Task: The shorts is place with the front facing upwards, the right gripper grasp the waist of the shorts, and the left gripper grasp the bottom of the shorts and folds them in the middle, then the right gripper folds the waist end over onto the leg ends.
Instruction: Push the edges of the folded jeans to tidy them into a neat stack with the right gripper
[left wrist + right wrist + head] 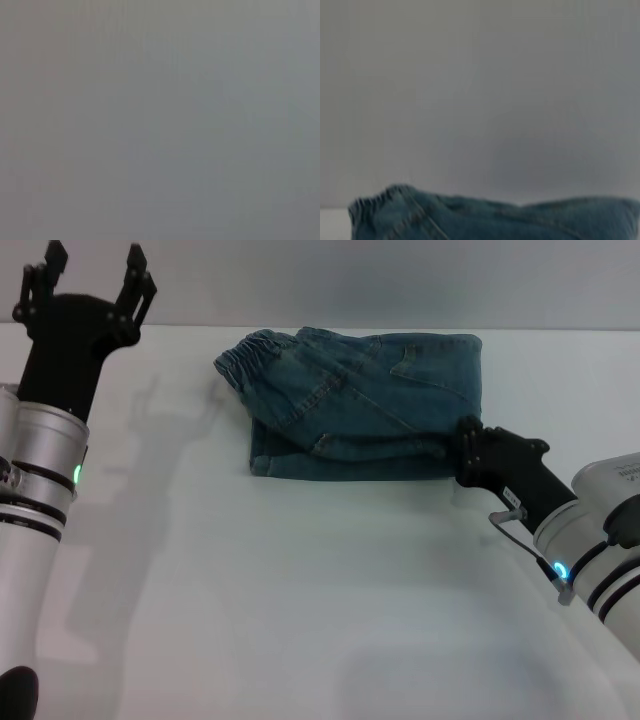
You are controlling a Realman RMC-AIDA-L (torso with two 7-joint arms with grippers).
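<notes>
The blue denim shorts (365,405) lie folded into a compact rectangle at the back middle of the white table (300,590). Their gathered waist (245,355) rests on top at the left end, above the leg ends (262,462) at the lower left edge. My right gripper (464,448) sits low at the right, folded edge of the shorts, touching the denim. My left gripper (92,278) is raised at the far left, open and holding nothing, well away from the shorts. The right wrist view shows the shorts (495,220) from the side, with the waist (367,207) ruffled.
A grey wall (400,280) stands behind the table's far edge. The left wrist view holds only a plain grey surface. Bare white tabletop stretches in front of the shorts and to their left.
</notes>
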